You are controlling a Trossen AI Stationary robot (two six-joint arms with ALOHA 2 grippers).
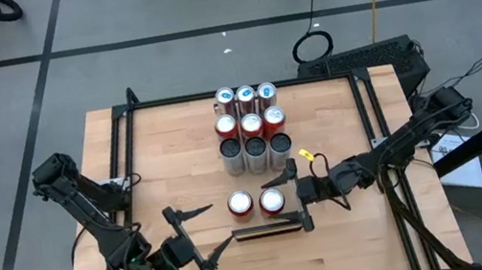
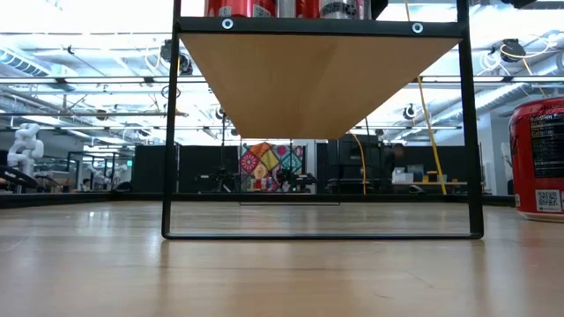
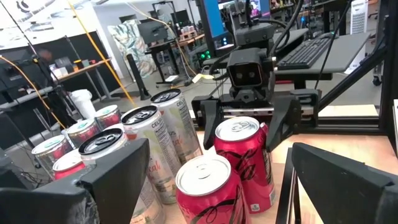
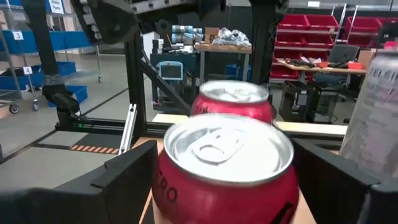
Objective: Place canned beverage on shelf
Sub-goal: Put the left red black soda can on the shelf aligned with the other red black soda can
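The shelf is a long pale wood panel raised on a black frame; the low view shows its underside. Two red cans stand upright on its near end: one to the left, one to the right. My right gripper comes level from the table's right and stands open, one finger on either side of the right can. My left gripper waits open to the left of the shelf's near end, pointing at the cans with nothing between its fingers.
Several silver and red cans stand in rows on the shelf's far half. Another red can stands on the tabletop at the right in the low view. Black frame rails border the table. Bare wood lies left of the shelf.
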